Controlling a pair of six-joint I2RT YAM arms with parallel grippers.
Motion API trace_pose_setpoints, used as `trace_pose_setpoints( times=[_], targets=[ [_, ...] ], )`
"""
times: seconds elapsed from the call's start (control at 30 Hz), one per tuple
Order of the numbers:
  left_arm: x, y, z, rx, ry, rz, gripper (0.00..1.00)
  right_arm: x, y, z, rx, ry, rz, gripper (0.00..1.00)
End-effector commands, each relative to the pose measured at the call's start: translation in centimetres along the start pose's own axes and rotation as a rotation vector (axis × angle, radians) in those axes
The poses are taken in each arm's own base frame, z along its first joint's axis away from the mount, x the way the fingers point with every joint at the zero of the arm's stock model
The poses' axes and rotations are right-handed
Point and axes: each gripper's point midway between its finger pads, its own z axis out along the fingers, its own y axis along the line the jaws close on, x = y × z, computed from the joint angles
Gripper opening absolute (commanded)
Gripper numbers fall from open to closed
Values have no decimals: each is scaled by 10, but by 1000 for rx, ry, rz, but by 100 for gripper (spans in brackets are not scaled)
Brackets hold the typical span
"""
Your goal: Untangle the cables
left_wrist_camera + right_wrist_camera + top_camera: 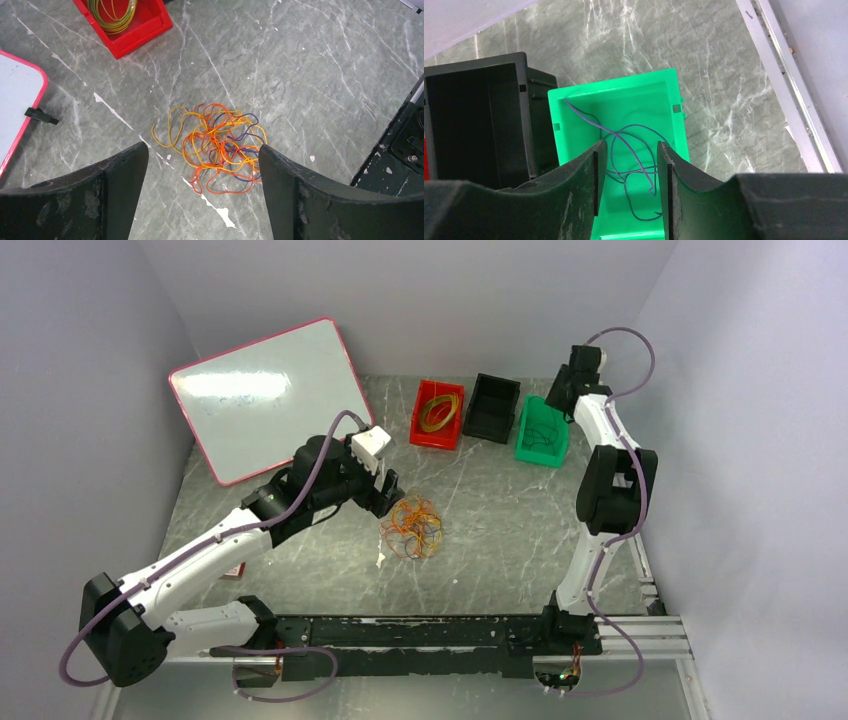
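Observation:
The cables [415, 527] are a hand-sized tangle of yellow, orange-red and dark purple loops lying on the marble table. In the left wrist view the tangle [217, 147] lies below and between my fingers. My left gripper [385, 495] [203, 150] is open wide and empty, just left of and above the tangle. My right gripper [560, 390] [631, 150] is open, hovering over the green bin [574, 115], with nothing between its jaws. Thin dark cable loops [634, 145] lie inside that bin.
A red bin [420, 430] [150, 27] with yellow loops [440, 412], a black bin [492, 408] [474, 125] and the green bin [555, 452] stand in a row at the back. A pink-framed whiteboard [265, 390] [15, 100] leans at the back left.

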Motion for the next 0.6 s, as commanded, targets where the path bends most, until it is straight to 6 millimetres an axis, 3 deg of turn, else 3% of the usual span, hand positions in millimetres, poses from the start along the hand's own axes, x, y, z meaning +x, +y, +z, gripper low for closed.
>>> trace_pose_setpoints(
  times=[0.0,0.3,0.47,0.57],
  targets=[
    [-16,-3,-2,19,-41,-7,86,5,2,4,-9,21,-12,45],
    [-14,-3,-1,21,-36,-9,85,28,-4,25,32,105,-40,45],
    [-14,-3,-1,19,-35,-9,85,33,-6,27,41,118,-43,35],
    [-13,-3,-1,20,-33,-8,85,32,-5,25,38,113,-44,20]
  ],
)
